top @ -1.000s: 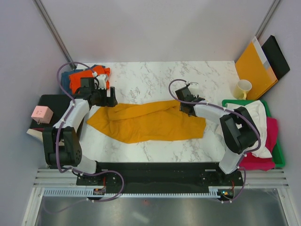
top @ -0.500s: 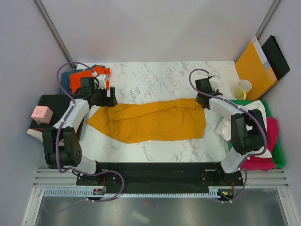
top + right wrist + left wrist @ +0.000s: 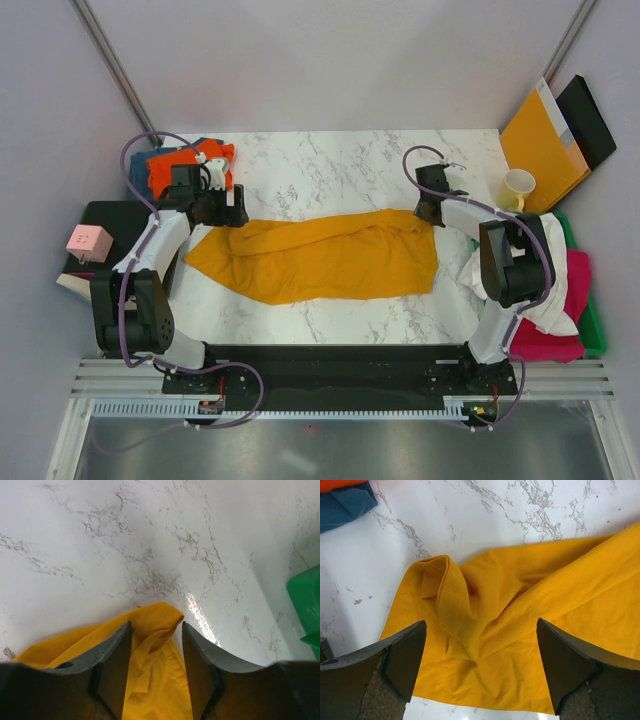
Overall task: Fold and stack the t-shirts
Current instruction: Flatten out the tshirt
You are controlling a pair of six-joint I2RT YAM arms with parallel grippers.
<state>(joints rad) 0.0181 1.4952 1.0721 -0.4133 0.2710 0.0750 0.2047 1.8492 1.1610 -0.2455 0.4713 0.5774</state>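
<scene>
Bright, even light; glare on the marble table (image 3: 199, 614).

Looks like a robotics lab cell, going by plain grey panel walls (image 3: 300, 60), an aluminium rail (image 3: 330, 388) along the near edge, and a cabled left arm (image 3: 150, 245) and right arm (image 3: 510, 265) bolted to a black base plate (image 3: 340, 362).

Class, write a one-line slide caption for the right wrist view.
Right gripper straddles a bunched corner of the mustard-yellow t-shirt on the marble table.
</scene>
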